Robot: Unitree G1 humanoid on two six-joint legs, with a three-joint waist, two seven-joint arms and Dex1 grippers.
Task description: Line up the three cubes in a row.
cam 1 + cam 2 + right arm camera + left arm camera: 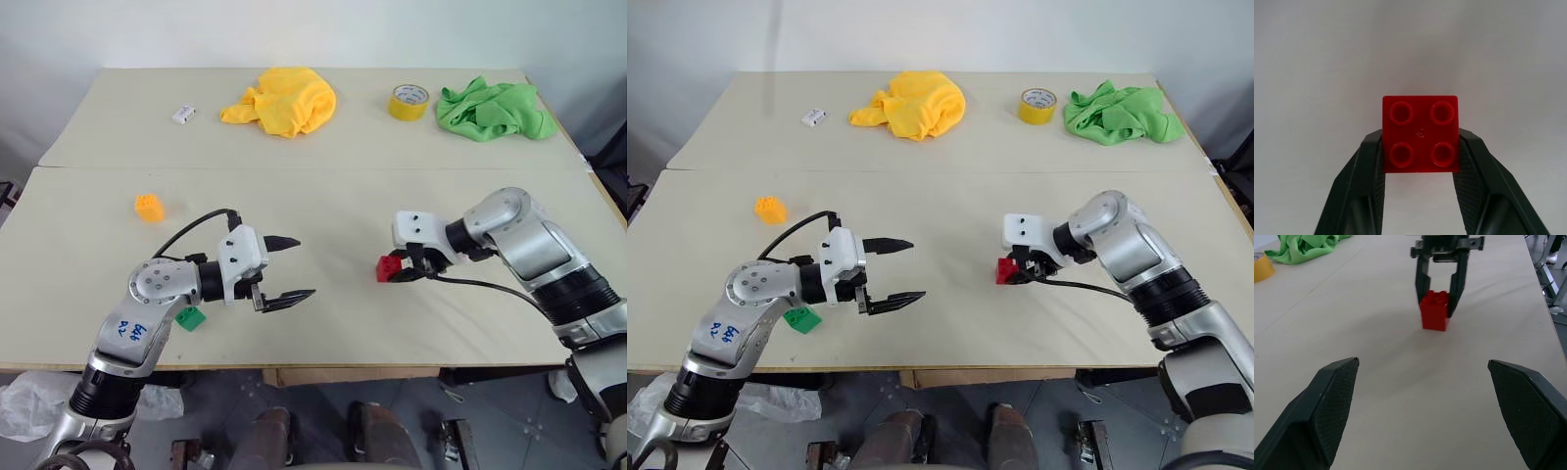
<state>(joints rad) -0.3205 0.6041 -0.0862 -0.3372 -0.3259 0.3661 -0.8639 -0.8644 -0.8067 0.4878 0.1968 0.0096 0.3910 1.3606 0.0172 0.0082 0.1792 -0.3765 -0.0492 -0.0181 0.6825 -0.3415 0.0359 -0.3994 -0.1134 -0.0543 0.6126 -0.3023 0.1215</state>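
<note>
We have the right end effector point(406, 270) clamped on the red cube point(389, 268) mid-bench, left end effector point(286, 268) spread empty, green cube point(190, 318) and orange cube point(148, 208) toward the bench's left edge.

green cube point(191, 318): partly hidden behind left arm | white block point(183, 115): too small to tell details | tape roll point(1261, 267): wholly in view
</note>
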